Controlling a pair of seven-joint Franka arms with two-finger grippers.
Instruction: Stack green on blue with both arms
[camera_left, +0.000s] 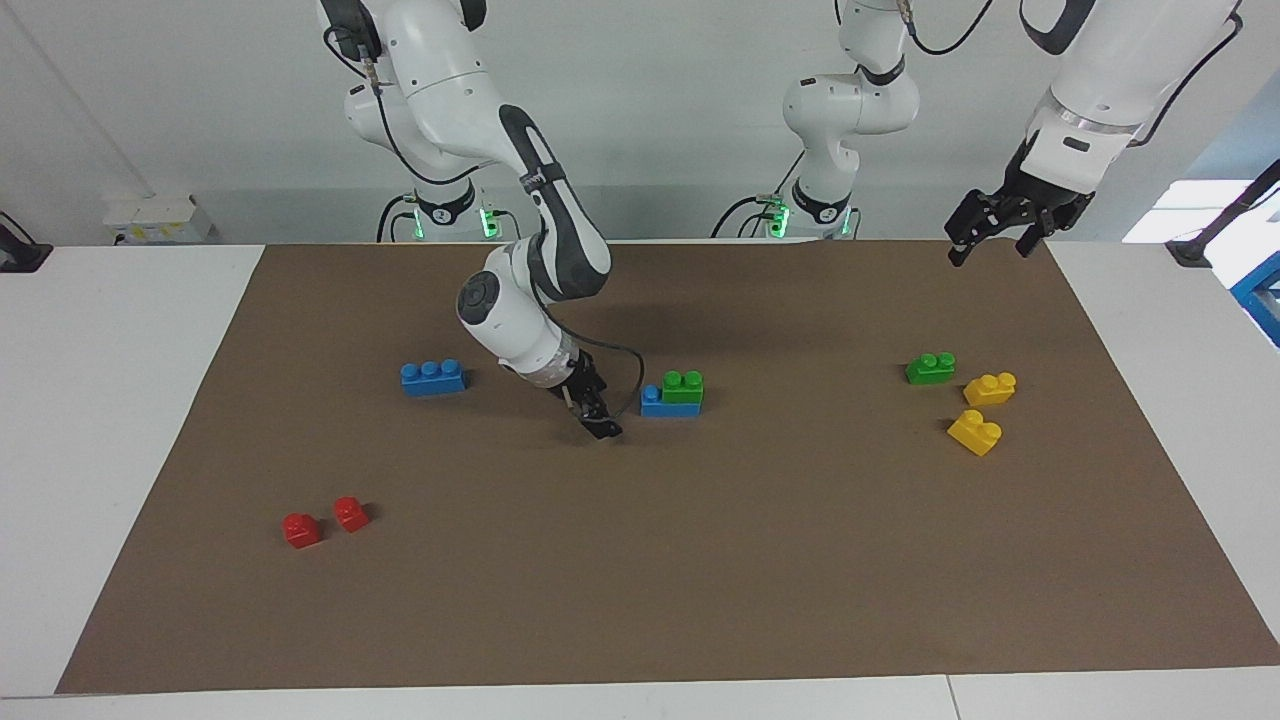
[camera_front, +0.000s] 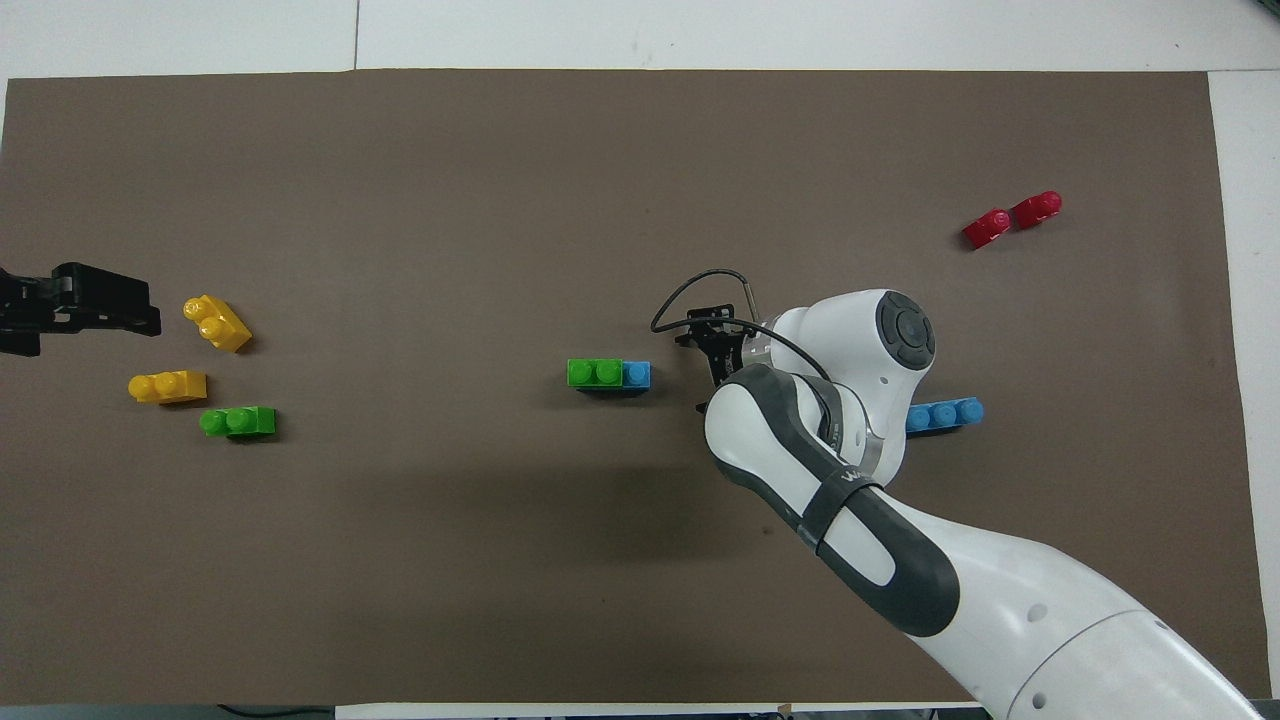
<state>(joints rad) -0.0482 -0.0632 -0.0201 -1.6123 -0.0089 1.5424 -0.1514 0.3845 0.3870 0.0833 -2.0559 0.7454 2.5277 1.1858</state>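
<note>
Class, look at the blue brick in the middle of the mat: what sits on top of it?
A green brick sits on the blue brick, covering two studs, which are hidden; one blue stud stays bare at the right arm's end.

The scene is evenly and brightly lit from above. Soft shadows are cast on the brown mat (camera_left: 700, 560). Both views are rendered sharp, without glare.

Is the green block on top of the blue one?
Yes. The green block sits on the blue block, leaving one blue stud bare.
</note>
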